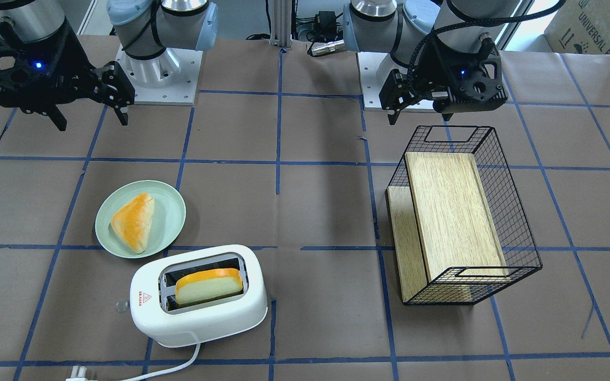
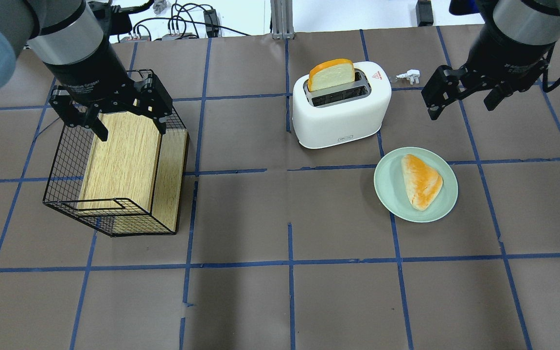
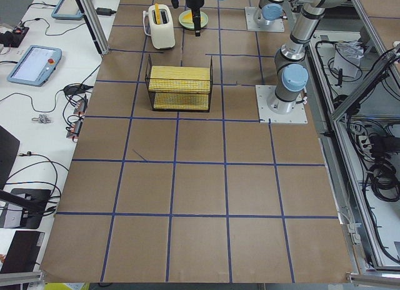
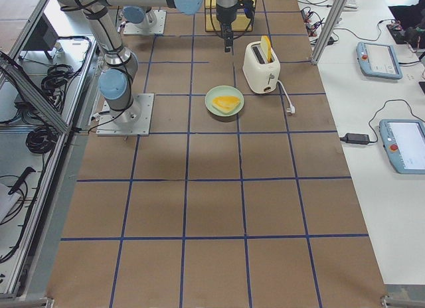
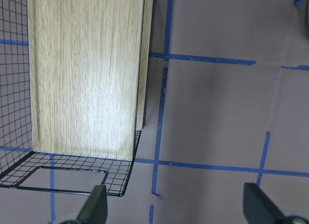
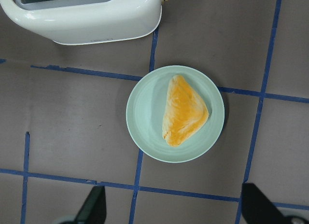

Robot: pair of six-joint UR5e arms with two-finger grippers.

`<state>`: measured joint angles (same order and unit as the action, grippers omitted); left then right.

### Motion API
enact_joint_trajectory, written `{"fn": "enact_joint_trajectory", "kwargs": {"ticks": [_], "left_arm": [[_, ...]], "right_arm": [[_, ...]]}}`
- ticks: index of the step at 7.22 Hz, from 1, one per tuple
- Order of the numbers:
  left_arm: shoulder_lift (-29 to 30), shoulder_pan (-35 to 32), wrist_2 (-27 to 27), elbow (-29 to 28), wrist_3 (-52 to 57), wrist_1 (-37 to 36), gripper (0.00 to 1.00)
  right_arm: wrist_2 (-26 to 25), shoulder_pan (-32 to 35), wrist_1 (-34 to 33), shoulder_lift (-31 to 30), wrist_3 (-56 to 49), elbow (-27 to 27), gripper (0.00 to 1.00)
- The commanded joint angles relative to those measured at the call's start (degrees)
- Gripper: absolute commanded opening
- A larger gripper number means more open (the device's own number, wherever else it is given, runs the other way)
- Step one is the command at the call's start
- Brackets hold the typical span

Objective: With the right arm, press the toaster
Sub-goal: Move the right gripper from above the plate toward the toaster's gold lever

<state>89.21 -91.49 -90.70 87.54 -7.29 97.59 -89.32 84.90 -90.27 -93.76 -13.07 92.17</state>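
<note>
Toaster [image 2: 341, 114] stands on table, bread slice [image 2: 331, 74] sticking up from one slot. Right gripper [image 2: 460, 111] hangs in air beside toaster, apart from it, fingers spread, empty. Plate [image 2: 391, 195] with pastry [image 2: 421, 181] just beside toaster. Left gripper [image 2: 132, 132] well away from toaster, over wire basket [image 2: 63, 165], fingers spread, empty.

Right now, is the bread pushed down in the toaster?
Not down: the slice sticks out well above the toaster.

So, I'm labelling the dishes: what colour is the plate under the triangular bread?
Pale mint green. The plate shows best in the right wrist-mounted view.
</note>
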Motion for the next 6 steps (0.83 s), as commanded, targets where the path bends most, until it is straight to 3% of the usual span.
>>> {"fn": "enact_joint_trajectory", "kwargs": {"ticks": [1,2,3,4,6], "left_arm": [[0.0,0.0,0.0,0.0,0.0,0.1,1.0],[0.0,0.0,0.0,0.0,0.0,0.0,1.0],[0.0,0.0,0.0,0.0,0.0,0.0,1.0],[0.0,0.0,0.0,0.0,0.0,0.0,1.0],[0.0,0.0,0.0,0.0,0.0,0.1,1.0]], "right_arm": [[2.5,-0.4,-0.9,0.8,-1.2,-0.2,0.89],[7.1,-2.9,-1.0,3.0,-6.0,-0.8,0.58],[12.3,-6.7,-0.6,5.3,-9.9,-3.6,0.1],[17.1,-8.8,0.4,9.1,-11.9,-7.2,0.04],[21.4,-9.2,1.8,16.2,-12.6,-13.8,0.04]]}}
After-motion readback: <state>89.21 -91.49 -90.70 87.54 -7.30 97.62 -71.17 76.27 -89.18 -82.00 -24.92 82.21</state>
